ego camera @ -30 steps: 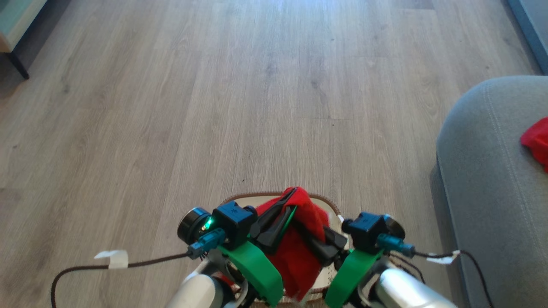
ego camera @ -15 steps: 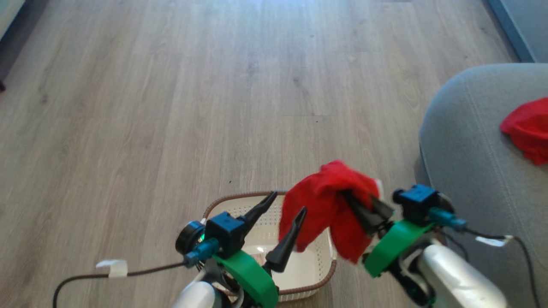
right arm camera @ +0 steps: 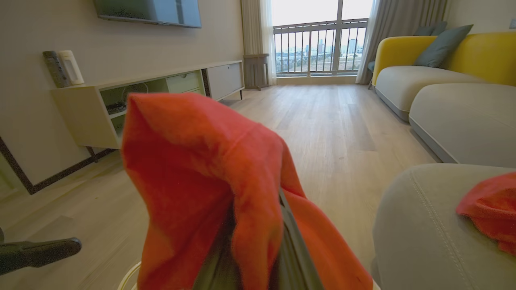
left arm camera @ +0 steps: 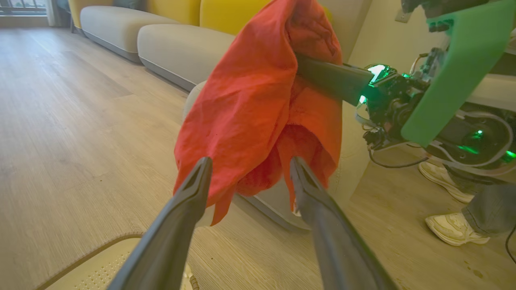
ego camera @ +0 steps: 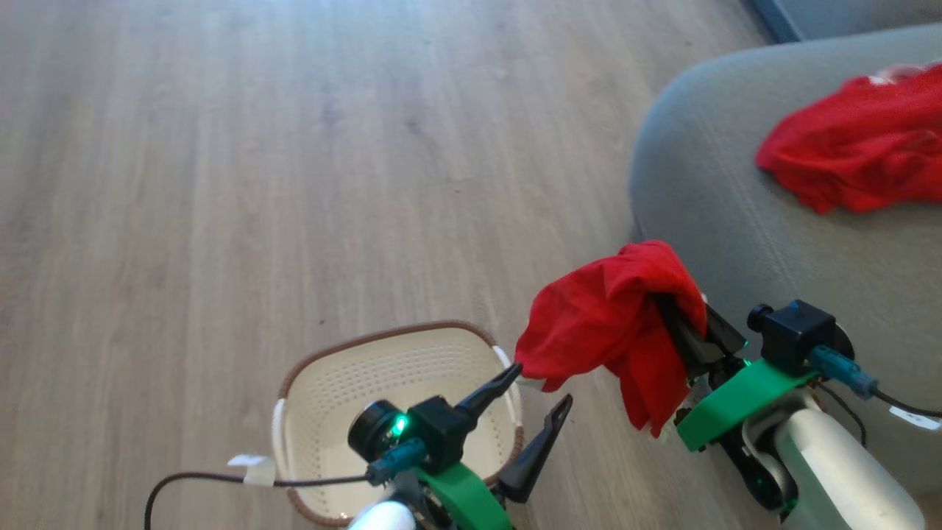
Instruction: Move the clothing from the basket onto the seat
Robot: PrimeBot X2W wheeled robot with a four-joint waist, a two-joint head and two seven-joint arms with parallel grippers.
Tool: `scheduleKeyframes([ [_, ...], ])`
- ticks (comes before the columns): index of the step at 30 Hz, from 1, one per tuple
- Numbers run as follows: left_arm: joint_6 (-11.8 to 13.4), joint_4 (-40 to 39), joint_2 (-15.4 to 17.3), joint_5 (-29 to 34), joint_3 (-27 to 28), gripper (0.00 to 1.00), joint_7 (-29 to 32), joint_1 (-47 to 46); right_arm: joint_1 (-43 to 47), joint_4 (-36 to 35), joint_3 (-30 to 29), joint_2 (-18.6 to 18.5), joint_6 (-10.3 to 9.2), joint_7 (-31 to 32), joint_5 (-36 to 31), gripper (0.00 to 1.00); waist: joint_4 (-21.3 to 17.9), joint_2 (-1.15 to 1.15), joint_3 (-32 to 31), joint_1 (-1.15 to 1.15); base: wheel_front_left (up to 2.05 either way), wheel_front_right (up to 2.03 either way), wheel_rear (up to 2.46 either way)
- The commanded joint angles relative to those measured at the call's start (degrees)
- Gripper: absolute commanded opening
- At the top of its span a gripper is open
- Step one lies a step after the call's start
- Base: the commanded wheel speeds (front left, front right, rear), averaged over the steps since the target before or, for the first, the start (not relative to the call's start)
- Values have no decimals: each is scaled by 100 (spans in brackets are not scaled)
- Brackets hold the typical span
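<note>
Right gripper (ego camera: pixel 681 324), in our head view, is clamped on a red garment (ego camera: pixel 603 316) hanging over the floor (ego camera: pixel 294 147), between the basket (ego camera: pixel 383 335) and the near corner of the seat (ego camera: pixel 706 199); a second garment (ego camera: pixel 854 154) lies on the seat. Our left gripper (ego camera: pixel 541 384) gapes above the basket rim. From the left wrist, the hem dangles beside its fingertips (left arm camera: pixel 199 177) and may snag there. From the right wrist, cloth drapes loosely over the fingers; we judge a thin pinch could slip and drop it short.

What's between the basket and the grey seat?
In the head view, a red garment hangs from the right claw, above bare wood floor, between the basket and the seat.
</note>
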Motion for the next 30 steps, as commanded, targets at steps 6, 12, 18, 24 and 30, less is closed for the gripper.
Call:
scheduleKeyframes([
  [6, 95, -121, -80, -106, 24, 100, -132, -461, 15, -282, -103, -10, 14, -55, -103, 0, -555, 0, 173, 0, 0, 0, 0],
  [12, 129, -82, -81, -138, -92, 100, -150, -594, 55, -334, -270, 49, 14, -55, -159, 0, -612, 0, 331, 0, 0, 0, 0],
  [18, 134, -65, -57, -71, -59, 100, -152, -854, -65, -467, -547, 112, 14, -55, -227, 0, -567, 0, 762, 0, 0, 0, 0],
  [24, 120, -206, 32, 91, -8, 100, -54, -1348, -393, -639, -906, 183, 14, -55, -307, 0, -494, 0, 1512, 0, 0, 0, 0],
  [30, 36, -561, 126, 314, -1, 100, 163, -2092, -1269, -818, -1450, 208, 14, -55, -335, 0, -386, 0, 2521, 0, 0, 0, 0],
])
